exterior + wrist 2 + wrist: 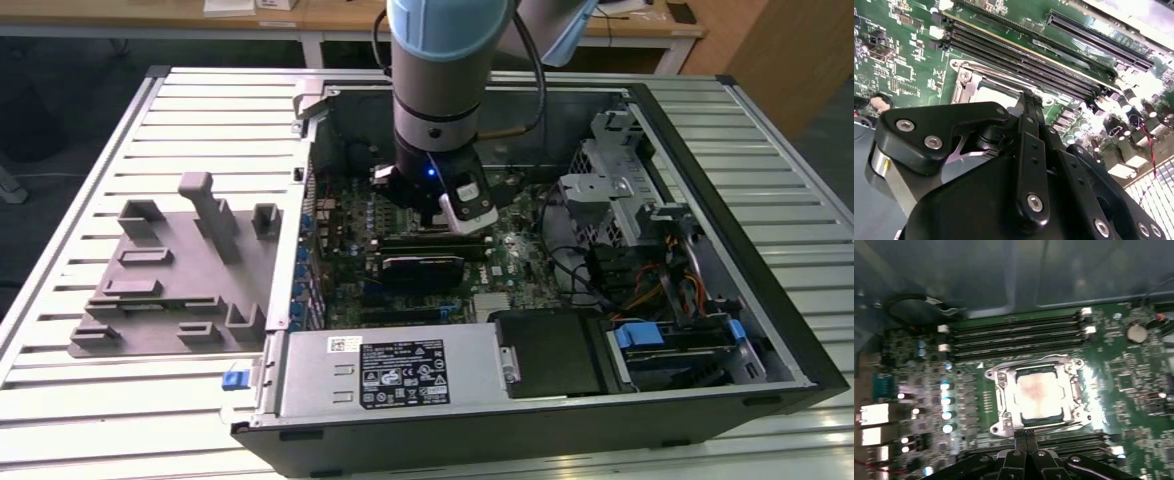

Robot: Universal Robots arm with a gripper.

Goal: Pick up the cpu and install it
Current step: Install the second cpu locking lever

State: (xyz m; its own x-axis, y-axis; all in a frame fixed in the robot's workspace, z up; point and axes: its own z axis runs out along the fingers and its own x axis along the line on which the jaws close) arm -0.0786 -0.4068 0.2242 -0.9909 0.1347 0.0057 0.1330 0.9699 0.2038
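Even room light outside, dim and glary inside the case

In the first wrist view the cpu [1040, 396] glares pale and blurred; in the second wrist view the gripper [1030, 100] looms dark.

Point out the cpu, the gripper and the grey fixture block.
cpu [1040, 396]: first wrist view, centre of its pale metal top, inside the socket frame.
gripper [1026, 436]: first wrist view, between its fingertips.
grey fixture block [174, 270]: exterior view, its flat base.

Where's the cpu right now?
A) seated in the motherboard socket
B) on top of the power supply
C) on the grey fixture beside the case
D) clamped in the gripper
A: in the first wrist view the cpu lies inside the socket frame, with the gripper shut and empty beside it.
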